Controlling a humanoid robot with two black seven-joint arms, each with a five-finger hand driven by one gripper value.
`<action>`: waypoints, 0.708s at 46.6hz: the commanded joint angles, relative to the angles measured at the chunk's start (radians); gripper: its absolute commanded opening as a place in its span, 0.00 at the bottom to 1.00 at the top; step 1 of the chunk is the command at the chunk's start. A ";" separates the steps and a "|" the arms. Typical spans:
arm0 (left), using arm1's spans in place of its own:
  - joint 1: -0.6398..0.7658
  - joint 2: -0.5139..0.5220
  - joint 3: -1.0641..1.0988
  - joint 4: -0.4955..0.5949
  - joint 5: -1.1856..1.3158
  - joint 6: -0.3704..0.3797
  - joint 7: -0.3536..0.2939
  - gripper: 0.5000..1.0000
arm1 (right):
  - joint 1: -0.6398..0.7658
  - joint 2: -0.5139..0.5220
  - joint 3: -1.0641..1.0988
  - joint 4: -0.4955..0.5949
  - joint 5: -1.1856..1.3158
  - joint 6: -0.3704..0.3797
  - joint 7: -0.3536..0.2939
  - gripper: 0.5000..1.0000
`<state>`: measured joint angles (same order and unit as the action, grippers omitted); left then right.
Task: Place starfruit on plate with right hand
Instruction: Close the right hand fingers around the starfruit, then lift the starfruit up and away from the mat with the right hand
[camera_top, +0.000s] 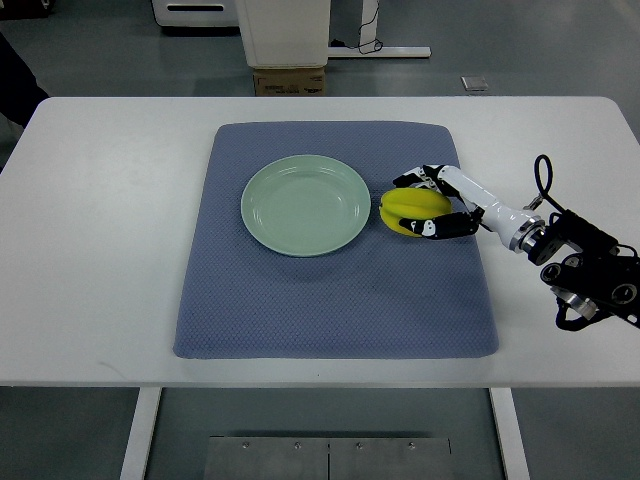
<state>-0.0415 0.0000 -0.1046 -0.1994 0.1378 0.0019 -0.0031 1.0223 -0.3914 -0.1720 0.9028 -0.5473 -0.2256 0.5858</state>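
surface (100, 250): white, carries everything; nothing but bare top near its left edge
mat (330, 320): blue-grey cloth, spread over the middle of the surface, reaching close to the near edge
plate (262, 228): pale green, empty, on the far half of the mat, a little left of the mat's centre
starfruit (412, 207): yellow, just beside the plate's right rim, toward the mat's right edge; looks to be resting on the mat, or barely off it, cannot tell which
right hand (432, 205): arm enters from the surface's right edge, hand reaches left onto the mat
fingers (440, 227): curled round the starfruit from its right side, black tips showing on its far and near sides; holding the fruit
left hand: not seen anywhere
other: cardboard box (290, 82) and white equipment on the floor beyond the far edge
progress: grasp looks made, fruit not yet on the plate
done: reach and closing of the fingers, judging by the wrap
left: lift, short carry left over the rim, set down in the plate, let go, pull the hand back
risk: fruit is ridged and waxy, could twist in the hold; the rim is very close, so a low carry may clip it
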 joint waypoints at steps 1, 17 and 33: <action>0.000 0.000 0.000 0.000 0.000 0.000 0.000 1.00 | 0.016 -0.023 0.000 0.002 0.009 0.003 0.003 0.00; 0.000 0.000 -0.001 0.000 0.000 0.001 0.000 1.00 | 0.127 -0.135 0.014 0.005 0.055 0.103 0.017 0.00; 0.000 0.000 0.000 0.000 -0.001 0.000 0.000 1.00 | 0.186 -0.184 0.031 -0.001 0.058 0.167 0.014 0.00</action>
<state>-0.0413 0.0000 -0.1051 -0.1994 0.1377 0.0026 -0.0030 1.2074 -0.5764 -0.1415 0.9009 -0.4893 -0.0582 0.6029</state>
